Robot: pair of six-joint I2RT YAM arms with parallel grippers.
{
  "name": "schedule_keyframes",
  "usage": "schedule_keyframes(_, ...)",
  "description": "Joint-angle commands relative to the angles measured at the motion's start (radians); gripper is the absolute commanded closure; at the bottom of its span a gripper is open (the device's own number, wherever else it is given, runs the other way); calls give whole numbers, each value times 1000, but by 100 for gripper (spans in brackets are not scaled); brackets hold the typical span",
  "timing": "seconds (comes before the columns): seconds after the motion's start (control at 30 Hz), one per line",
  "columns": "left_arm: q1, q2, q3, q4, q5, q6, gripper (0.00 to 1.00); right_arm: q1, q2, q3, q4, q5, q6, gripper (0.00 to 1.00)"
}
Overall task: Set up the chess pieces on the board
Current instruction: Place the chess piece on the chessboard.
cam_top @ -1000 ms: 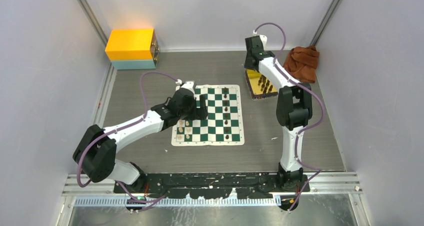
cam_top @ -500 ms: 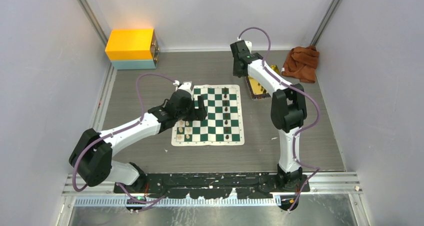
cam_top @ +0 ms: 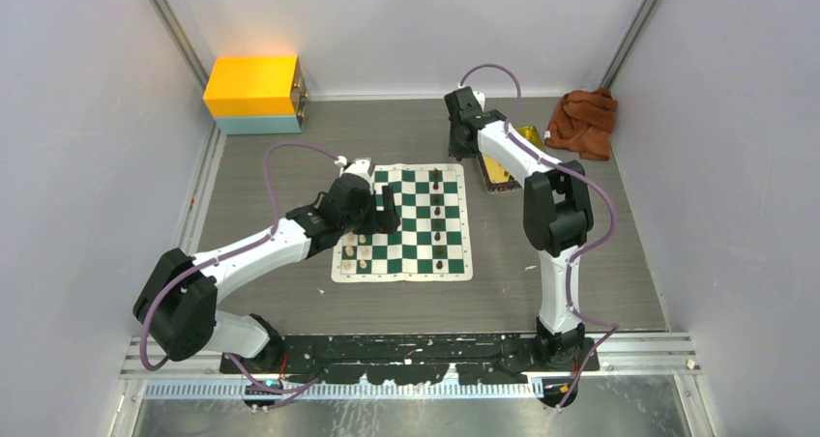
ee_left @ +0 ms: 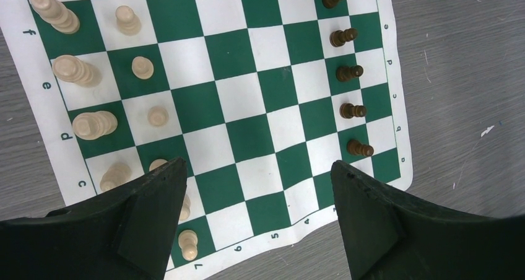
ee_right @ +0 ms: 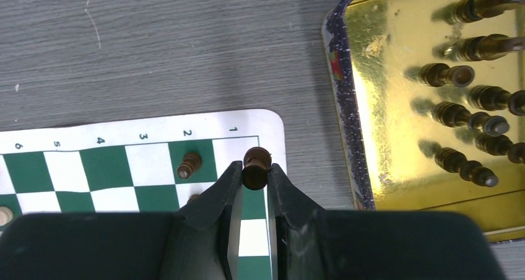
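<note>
As the right claw (ee_right: 254, 170) pinches a dark piece (ee_right: 256, 158), left claw (ee_left: 257, 164) gapes.

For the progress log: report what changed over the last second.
The right tool, clamped on a dark piece, swung left from above the gold tray to the far right corner of the board. The left tool stayed open over its left side, barely shifting.

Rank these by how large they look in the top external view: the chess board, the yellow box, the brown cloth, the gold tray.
1. chess board
2. yellow box
3. brown cloth
Unranked: gold tray. The right arm hides much of it, so its size is unsure.
</note>
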Motion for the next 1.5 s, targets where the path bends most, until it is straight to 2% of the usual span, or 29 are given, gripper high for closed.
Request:
schedule_keyframes(0.0,6,-10,2,57,-4,0,14,13,-14,2,50,-34,17,99)
schedule_keyframes(1.47,6,6,2,68,-8,1,14,29,75,-45,96,-74,36,99)
